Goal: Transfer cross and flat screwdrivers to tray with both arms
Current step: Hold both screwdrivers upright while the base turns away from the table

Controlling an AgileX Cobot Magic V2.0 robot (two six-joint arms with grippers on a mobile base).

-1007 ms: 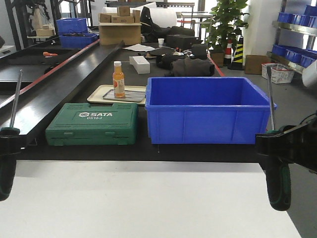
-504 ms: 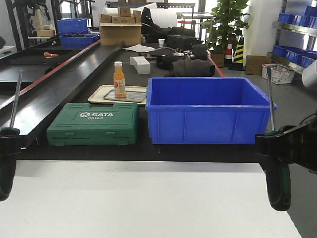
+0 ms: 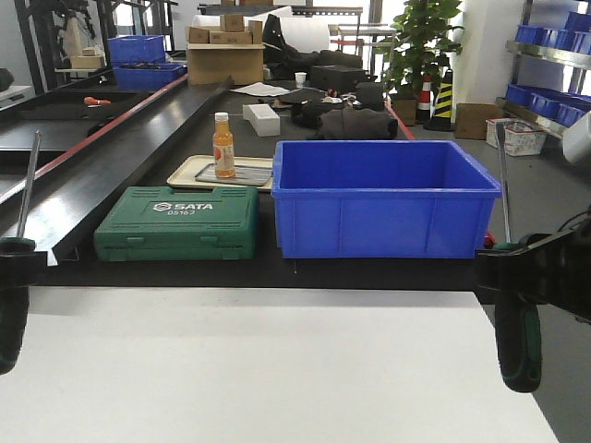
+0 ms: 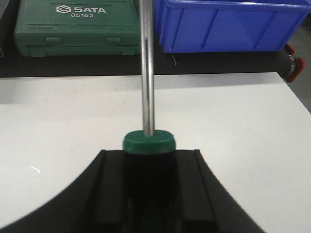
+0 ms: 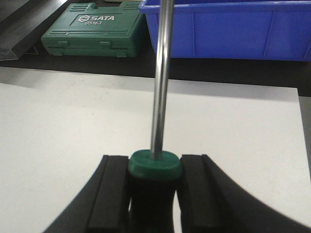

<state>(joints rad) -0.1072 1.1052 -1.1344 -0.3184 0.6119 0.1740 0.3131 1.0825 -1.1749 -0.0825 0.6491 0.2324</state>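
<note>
Two screwdrivers are held upright above the white tabletop (image 3: 259,369), one in each gripper, well apart at opposite edges of the front view. The left gripper (image 3: 13,266) is clenched around the left screwdriver (image 3: 11,323) at the top of its black-and-green handle. The lower handle hangs below the jaws and the thin steel shaft points up. In the left wrist view, the left gripper (image 4: 148,162) hugs the green collar, and the left screwdriver (image 4: 147,73) runs its shaft straight up the middle of the picture. The right gripper (image 3: 517,268) grasps the right screwdriver (image 3: 519,343) in the same way, handle down and shaft up. From the right wrist view, the right gripper (image 5: 154,170) presses both black pads against the handle of the right screwdriver (image 5: 163,73). Beyond the tabletop, on a dark surface, a green SATA case (image 3: 180,221) sits just beside a deep blue bin (image 3: 388,198). Behind the case, an orange bottle (image 3: 223,146) stands on a small beige tray (image 3: 183,172).
</note>
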